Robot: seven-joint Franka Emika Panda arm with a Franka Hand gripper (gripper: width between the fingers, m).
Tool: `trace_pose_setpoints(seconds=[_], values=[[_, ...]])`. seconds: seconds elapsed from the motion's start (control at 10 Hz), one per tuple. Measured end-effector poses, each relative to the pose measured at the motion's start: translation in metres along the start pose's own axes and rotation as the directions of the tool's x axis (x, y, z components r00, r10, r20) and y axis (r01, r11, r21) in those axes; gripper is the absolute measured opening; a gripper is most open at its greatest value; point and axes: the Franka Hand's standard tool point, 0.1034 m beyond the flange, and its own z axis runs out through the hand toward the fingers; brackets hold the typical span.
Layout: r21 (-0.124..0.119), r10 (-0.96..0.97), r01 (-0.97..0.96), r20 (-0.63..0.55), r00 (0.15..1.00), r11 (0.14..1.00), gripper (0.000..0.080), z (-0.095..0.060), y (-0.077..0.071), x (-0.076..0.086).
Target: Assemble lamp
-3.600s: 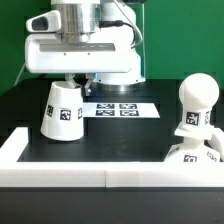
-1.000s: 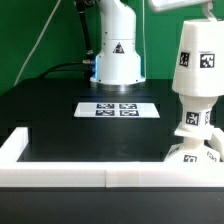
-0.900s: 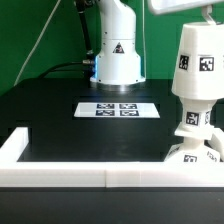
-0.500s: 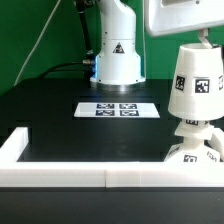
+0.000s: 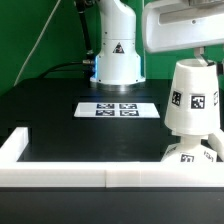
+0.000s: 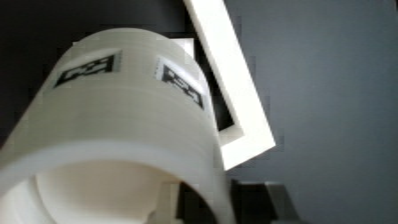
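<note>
Lowered since a moment ago, the shade (image 5: 194, 97) now covers the bulb above the base (image 5: 190, 155), fingers (image 6: 262, 196) apparently clamped on its rim.

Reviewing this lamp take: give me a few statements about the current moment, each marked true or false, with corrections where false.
1. The shade sits over the bulb, at the exterior view's right. True.
2. The shade stands beside the marker board. False: it is well to the exterior view's right of it, above the base.
3. The marker board lies flat on the black table. True.
4. The bulb is fully in view. False: the shade hides it.
5. The gripper's fingertips are clearly visible. False: they are hard to make out.
</note>
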Motion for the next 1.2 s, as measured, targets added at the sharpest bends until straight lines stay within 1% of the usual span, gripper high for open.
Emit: trace_pose_setpoints(seconds=[0.2, 0.3, 0.4, 0.5, 0.6, 0.7, 0.8, 0.9, 1.0, 1.1, 1.2], values=[[-0.001, 0.001, -0.001, 0.000, 1.000, 1.000, 0.0045, -0.001, 0.001, 0.000], [-0.001, 0.005, -0.005, 0.001, 1.000, 1.000, 0.0124, -0.003, 0.003, 0.001], [-0.006, 0.007, -0.006, 0.017, 1.000, 1.000, 0.0124, -0.005, 0.004, -0.002], [-0.011, 0.003, -0.003, 0.030, 1.000, 1.000, 0.0325, -0.007, 0.003, -0.005], [-0.024, -0.012, 0.013, 0.043, 0.999, 1.000, 0.0472, -0.010, 0.002, -0.006], [-0.042, -0.028, 0.031, 0.058, 0.998, 0.999, 0.0472, -0.013, 0.001, -0.008], [-0.063, -0.027, 0.031, 0.056, 0.998, 0.998, 0.0637, -0.015, -0.004, -0.010], [-0.105, -0.038, 0.044, 0.056, 0.998, 0.994, 0.0687, -0.016, -0.014, -0.017], [-0.144, -0.025, 0.031, 0.043, 0.999, 0.989, 0.0687, -0.015, -0.023, -0.023], [-0.168, -0.017, 0.022, 0.033, 0.999, 0.985, 0.0697, -0.010, -0.033, -0.031], [-0.160, -0.013, 0.015, 0.014, 1.000, 0.987, 0.0699, -0.004, -0.041, -0.037]])
